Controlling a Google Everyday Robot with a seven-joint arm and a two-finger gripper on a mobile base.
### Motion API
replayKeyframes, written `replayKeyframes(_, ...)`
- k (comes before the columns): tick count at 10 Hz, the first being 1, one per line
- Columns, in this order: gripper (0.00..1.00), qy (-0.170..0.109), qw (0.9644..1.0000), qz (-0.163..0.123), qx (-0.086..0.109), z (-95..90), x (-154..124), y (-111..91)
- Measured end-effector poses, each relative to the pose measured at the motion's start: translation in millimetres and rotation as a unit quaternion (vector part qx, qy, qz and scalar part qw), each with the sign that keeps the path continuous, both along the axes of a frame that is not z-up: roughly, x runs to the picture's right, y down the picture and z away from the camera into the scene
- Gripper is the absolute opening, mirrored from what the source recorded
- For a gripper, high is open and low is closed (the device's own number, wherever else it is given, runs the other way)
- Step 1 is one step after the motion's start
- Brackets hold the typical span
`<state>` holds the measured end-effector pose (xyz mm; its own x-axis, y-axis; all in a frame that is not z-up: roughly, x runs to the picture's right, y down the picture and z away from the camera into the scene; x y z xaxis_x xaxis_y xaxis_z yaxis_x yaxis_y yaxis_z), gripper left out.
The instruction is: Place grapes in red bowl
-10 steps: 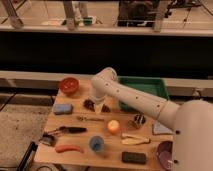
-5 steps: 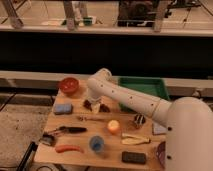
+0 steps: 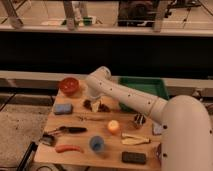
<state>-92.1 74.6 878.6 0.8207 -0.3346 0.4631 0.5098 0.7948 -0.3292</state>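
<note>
The arm holds the gripper (image 3: 96, 105), jaws wide with nothing gripped, above the grapes (image 3: 88, 104), which lie near the red bowl (image 3: 69, 86): grasp likely next

one red bowl (image 3: 69, 85) stands far up-left of the one orange ball (image 3: 114, 126), and one green tray (image 3: 146, 88) up-right of it. one bunch of grapes (image 3: 88, 104) lies up-left of the ball, with the one gripper (image 3: 97, 106), jaws wide, above it. one blue sponge (image 3: 63, 108) is left of the ball, one blue cup (image 3: 96, 145) and one orange-red stick (image 3: 68, 148) below-left, one black block (image 3: 134, 157) below-right.
</note>
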Motion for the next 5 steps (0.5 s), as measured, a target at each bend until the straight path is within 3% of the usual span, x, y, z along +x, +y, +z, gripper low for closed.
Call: replayKeyframes(5,0.79,0.026,0.9994,-0.004,-0.024,32.8,12,11)
